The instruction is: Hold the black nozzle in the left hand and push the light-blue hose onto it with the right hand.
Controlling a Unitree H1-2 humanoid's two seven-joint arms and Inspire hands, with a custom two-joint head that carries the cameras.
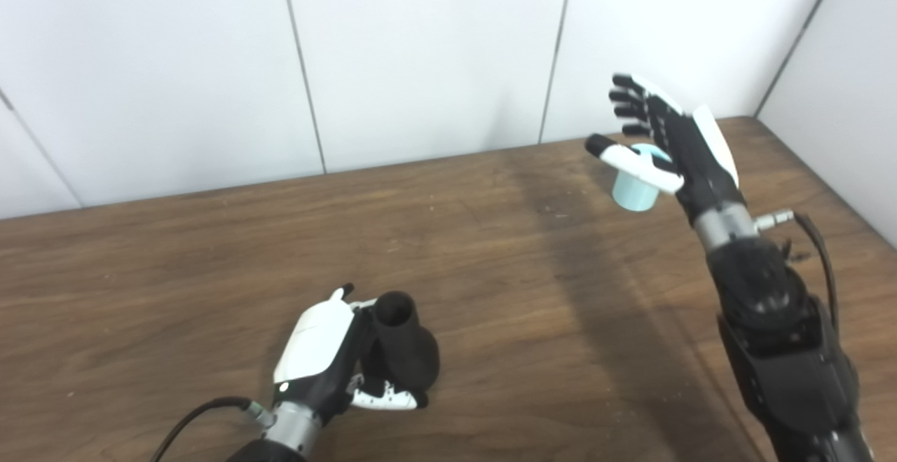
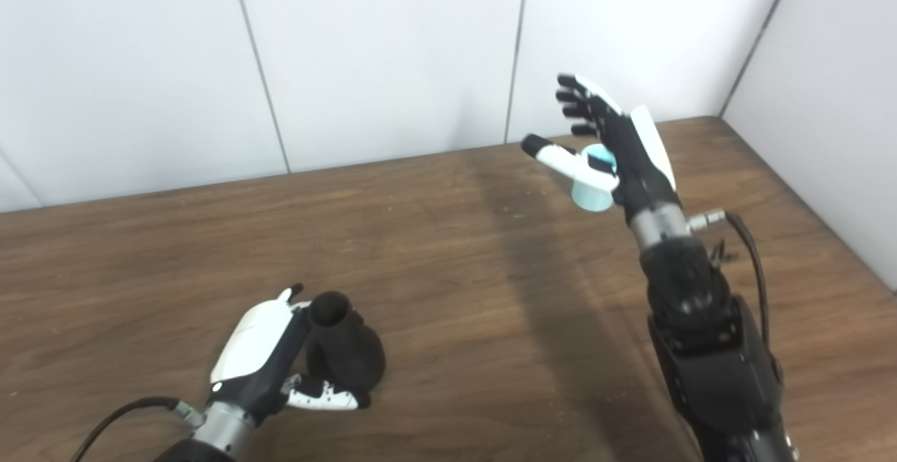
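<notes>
Left robot hand point(image 1: 329, 357) wrapped round matte black flared nozzle point(image 1: 403, 346), low over wood-grain desk point(image 1: 490, 273). Right robot hand point(image 2: 610, 146) spread, empty, in front of smooth pale-blue cylindrical hose point(image 2: 592, 192) (thumb across it, clearer in left eye view), raised far right.

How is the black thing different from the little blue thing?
The black nozzle is dark and flares wide at its base; the light-blue hose piece is pale and a plain short tube. The nozzle looks bigger. The nozzle sits near the front by the left hand; the hose is far back at the open right hand. Both stand upright on the table.
</notes>
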